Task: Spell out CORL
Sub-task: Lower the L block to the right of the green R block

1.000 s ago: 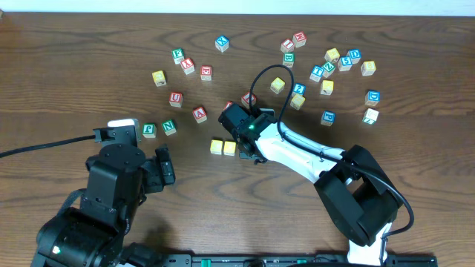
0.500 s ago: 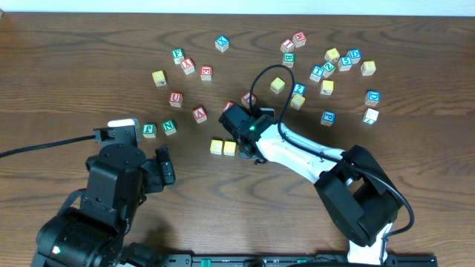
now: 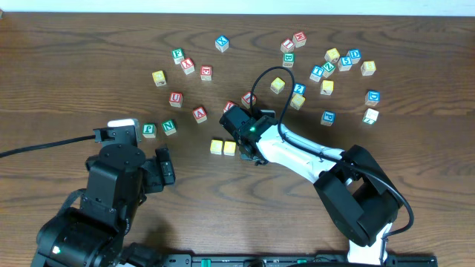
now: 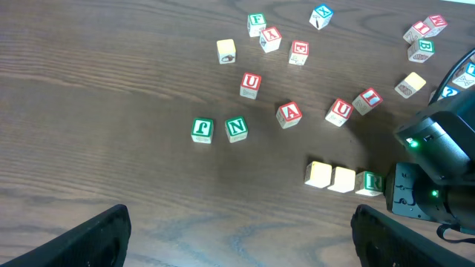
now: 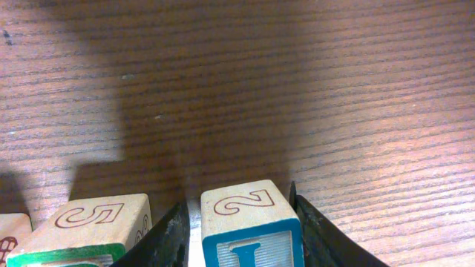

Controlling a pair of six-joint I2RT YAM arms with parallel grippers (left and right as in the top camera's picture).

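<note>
L cube (image 5: 249, 219) stands inside right hand (image 5: 239, 222), beside green cube (image 5: 89, 222).

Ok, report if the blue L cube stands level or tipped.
Level. In the right wrist view the blue L cube shows its top face flat, even with the green-faced cube beside it, inside the right gripper.

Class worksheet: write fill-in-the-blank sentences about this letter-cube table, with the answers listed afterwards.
Between the fingers of the right gripper sits a cube with a blue letter ___.
Its top face shows the digit ___.
The green-edged cube beside it shows the digit ___ on top.
The left gripper stands wide ___.
Answers: L; 2; 5; open.
</note>
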